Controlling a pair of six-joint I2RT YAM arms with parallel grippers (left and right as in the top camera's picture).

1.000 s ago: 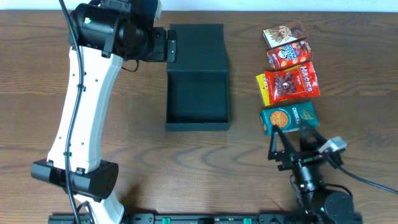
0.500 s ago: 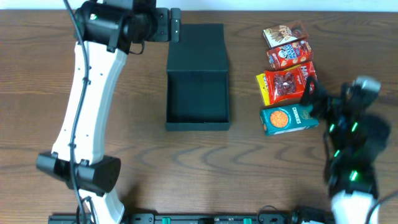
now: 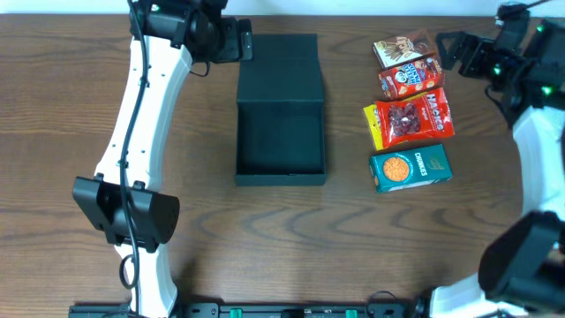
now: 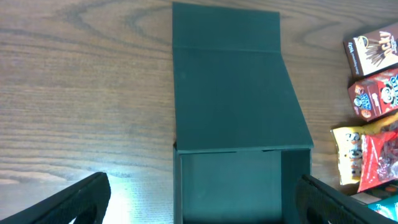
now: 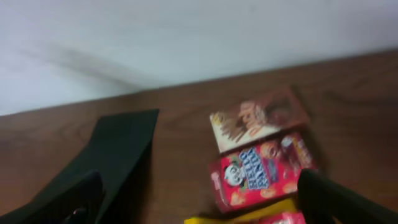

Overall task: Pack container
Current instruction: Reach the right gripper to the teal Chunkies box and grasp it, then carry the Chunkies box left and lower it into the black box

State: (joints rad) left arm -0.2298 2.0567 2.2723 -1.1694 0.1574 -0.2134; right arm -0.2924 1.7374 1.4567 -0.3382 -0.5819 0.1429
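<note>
**A:** How do the jaws stand?

**B:** Both pairs are apart. In the left wrist view the two dark fingers (image 4: pixel 74 200) sit at the bottom corners, with the container (image 4: pixel 239 118) showing between them. In the right wrist view the fingers (image 5: pixel 333 198) are spread just as wide.

**A:** Where are they, taken from the container?

**B:** The left jaws hover by the far-left corner of its lid (image 3: pixel 278 64), which lies folded back flat. The right jaws are well to the container's right, beyond the snacks, at the far edge of the surface (image 3: pixel 203 230).

**A:** And the container itself?

**B:** There is one, in the middle of the surface, standing open.

**A:** Count the rest.

**B:** Five snack packs lie in a column to the container's right. From the far end they are one brown biscuit-stick box (image 3: pixel 404 48), one red box (image 3: pixel 410 77), one yellow pouch, one red pouch (image 3: pixel 410 121) on it and one teal cookie box (image 3: pixel 410 167).

**A:** What has changed?

**B:** A second ago the right jaws were at the near side of the teal cookie box, and now they are at the column's far end. The left jaws have moved from beside the lid's left edge to its far corner. The container and the five packs lie as before.
</note>
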